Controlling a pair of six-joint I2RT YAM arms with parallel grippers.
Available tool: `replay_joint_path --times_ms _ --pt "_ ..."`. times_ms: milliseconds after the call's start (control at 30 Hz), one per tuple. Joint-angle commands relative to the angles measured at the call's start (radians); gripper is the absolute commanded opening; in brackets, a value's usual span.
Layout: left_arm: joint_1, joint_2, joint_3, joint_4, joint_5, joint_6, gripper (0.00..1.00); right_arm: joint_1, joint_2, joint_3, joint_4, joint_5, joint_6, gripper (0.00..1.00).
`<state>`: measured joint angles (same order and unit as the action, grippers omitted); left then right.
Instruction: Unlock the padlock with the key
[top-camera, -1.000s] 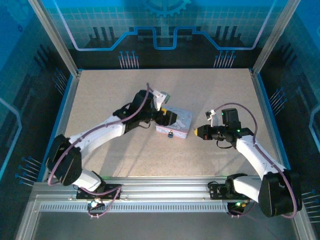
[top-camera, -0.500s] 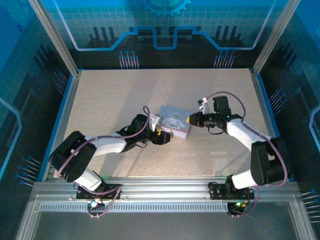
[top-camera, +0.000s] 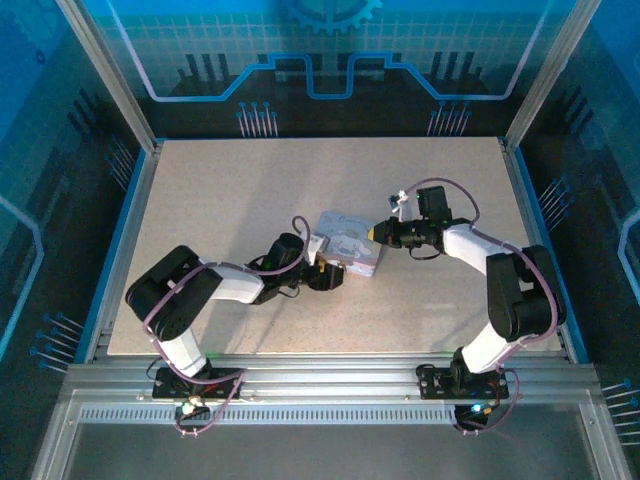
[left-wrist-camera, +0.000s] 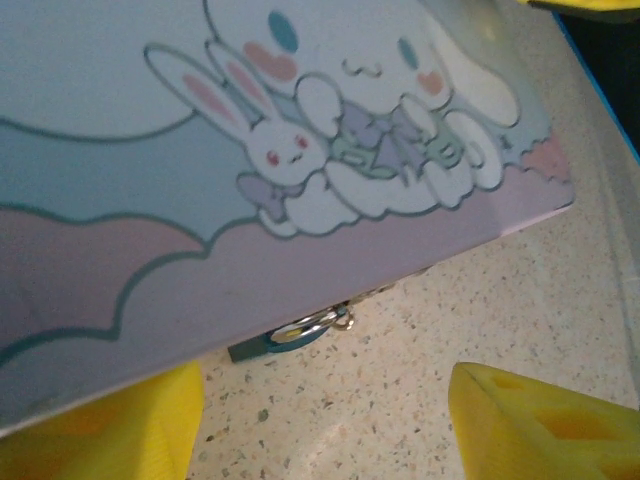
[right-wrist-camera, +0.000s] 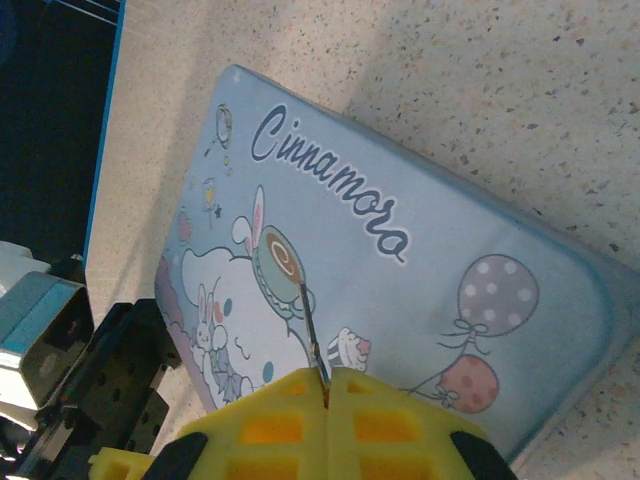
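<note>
The padlock (left-wrist-camera: 285, 338) hangs at the lower edge of the tin (left-wrist-camera: 300, 150), low and central in the left wrist view, between the spread fingers of the left pincer (left-wrist-camera: 320, 405). The right wrist view shows the key (right-wrist-camera: 309, 325), a thin sliver pinched in the right pincer (right-wrist-camera: 327, 385) over the tin's lid. A second ago, from above, that pincer stood apart from the tin; now it reaches its right edge.
</note>
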<state>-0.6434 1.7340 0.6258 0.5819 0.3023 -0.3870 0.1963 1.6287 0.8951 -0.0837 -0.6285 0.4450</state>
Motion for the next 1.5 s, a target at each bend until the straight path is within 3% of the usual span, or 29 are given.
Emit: replay_joint_path --times_ms 0,333,700,1067,1467 --pt "-0.023 0.028 0.036 0.027 -0.027 0.037 0.66 0.013 0.029 0.013 -0.005 0.010 -0.009 0.00" --pt "-0.079 0.075 0.069 0.009 -0.181 0.037 0.65 0.031 0.039 -0.066 0.032 0.025 0.009 0.00" --pt "-0.129 0.137 0.120 0.003 -0.359 -0.020 0.55 0.043 0.016 -0.091 0.038 0.033 0.016 0.00" --pt "-0.129 0.153 0.154 -0.012 -0.395 -0.064 0.51 0.052 0.005 -0.094 0.032 0.036 0.017 0.00" --pt "-0.130 0.149 0.161 -0.022 -0.405 -0.074 0.27 0.060 -0.025 -0.096 0.042 0.035 0.022 0.00"
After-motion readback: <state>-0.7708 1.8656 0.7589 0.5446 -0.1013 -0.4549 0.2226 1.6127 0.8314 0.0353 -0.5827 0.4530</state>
